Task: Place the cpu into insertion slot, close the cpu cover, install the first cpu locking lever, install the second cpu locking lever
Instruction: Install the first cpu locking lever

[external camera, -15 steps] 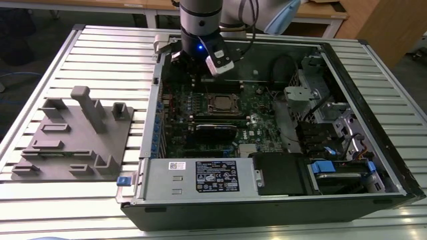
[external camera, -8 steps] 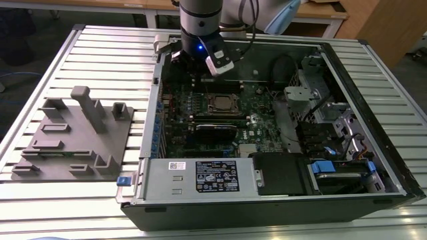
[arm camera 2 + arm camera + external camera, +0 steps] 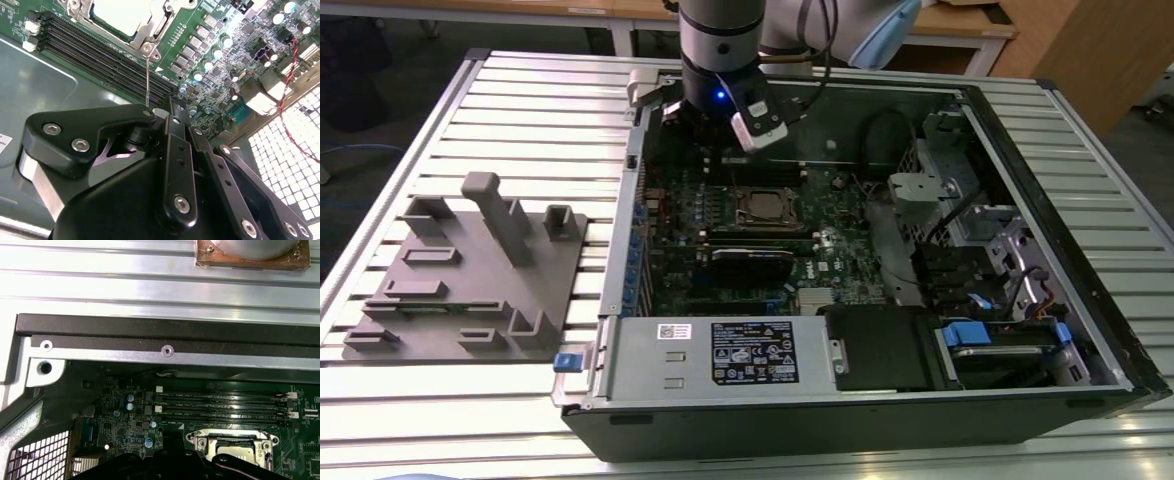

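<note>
Nothing sharp enough to quote.

Exterior view: a black label (image 3: 751, 352) with white print and rows of small symbols sits on the grey metal box (image 3: 654, 378), at the edge of the computer case (image 3: 1067, 300) nearest the camera. A white barcode sticker (image 3: 672, 331) is just beside it, toward the exterior view's left.

First wrist view: tiny white lettering runs along the memory slots (image 3: 220, 407), unreadable.

Second wrist view: a white triangle mark (image 3: 158, 69) is printed on the green board (image 3: 220, 30), just beside the memory slots. A cut-off sticker (image 3: 4, 142) with dark print sits on the grey case panel (image 3: 50, 95).

Green motherboard (image 3: 182, 31); silver cpu cover (image 3: 220, 440); black memory slots (image 3: 220, 407).
</note>
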Motion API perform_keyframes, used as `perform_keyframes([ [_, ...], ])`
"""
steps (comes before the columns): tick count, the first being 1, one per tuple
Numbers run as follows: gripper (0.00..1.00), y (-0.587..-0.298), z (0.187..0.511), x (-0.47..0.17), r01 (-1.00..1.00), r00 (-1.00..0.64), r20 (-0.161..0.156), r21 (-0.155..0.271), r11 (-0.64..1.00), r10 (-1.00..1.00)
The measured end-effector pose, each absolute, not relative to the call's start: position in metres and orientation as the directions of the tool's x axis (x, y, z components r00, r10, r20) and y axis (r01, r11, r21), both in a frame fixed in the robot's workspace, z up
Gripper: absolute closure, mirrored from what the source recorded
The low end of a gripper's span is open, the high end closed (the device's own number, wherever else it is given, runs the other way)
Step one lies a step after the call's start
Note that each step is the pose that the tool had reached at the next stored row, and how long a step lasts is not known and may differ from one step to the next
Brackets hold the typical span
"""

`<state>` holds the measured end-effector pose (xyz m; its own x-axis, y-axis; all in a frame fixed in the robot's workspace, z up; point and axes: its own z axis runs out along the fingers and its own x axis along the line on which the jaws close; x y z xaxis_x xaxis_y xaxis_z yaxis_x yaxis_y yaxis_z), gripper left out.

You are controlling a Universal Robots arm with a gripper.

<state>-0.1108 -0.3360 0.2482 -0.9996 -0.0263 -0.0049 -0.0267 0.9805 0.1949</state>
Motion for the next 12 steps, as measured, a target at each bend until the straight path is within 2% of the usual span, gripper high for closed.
perform_keyframes([
  [6,0.90,-0.3360,0.2482,-0.1108,-0.027,-1.000,-0.005,0.195,0.980,-0.026],
  [12,0.90,-0.3361,0.2482,-0.1108,-0.027,-1.000,-0.005,0.213,0.977,-0.026],
])
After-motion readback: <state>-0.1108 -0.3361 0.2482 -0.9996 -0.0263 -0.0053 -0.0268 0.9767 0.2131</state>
